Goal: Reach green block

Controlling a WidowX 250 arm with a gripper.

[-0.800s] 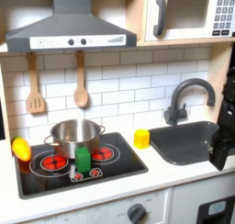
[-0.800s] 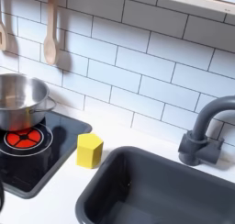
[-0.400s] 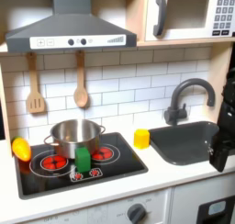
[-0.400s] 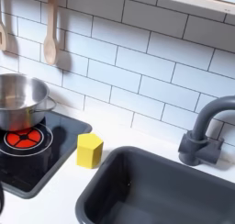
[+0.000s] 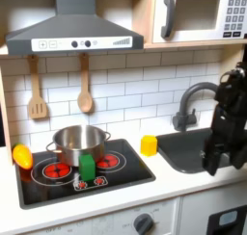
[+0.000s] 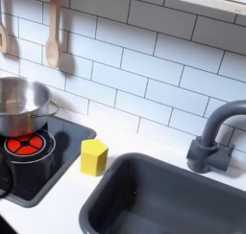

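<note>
The pincer (image 5: 211, 166) hangs at the low end of the dark arm, above the sink (image 5: 183, 154) at the first exterior view's right; its jaws stand wide apart. The green block (image 5: 87, 168) stands upright on the black hob (image 5: 130, 173), just in front of the steel pot (image 5: 78, 141), well apart from the pincer. Between them, on the tabletop (image 5: 174, 183), sits the yellow block (image 5: 149, 144), just beside the sink's rim. A yellow-orange toy (image 5: 21, 156) lies at the hob's far left edge. Judged from this layout, the front strip of hob offers open room for approach, while the pot crowds the block from behind.
</note>
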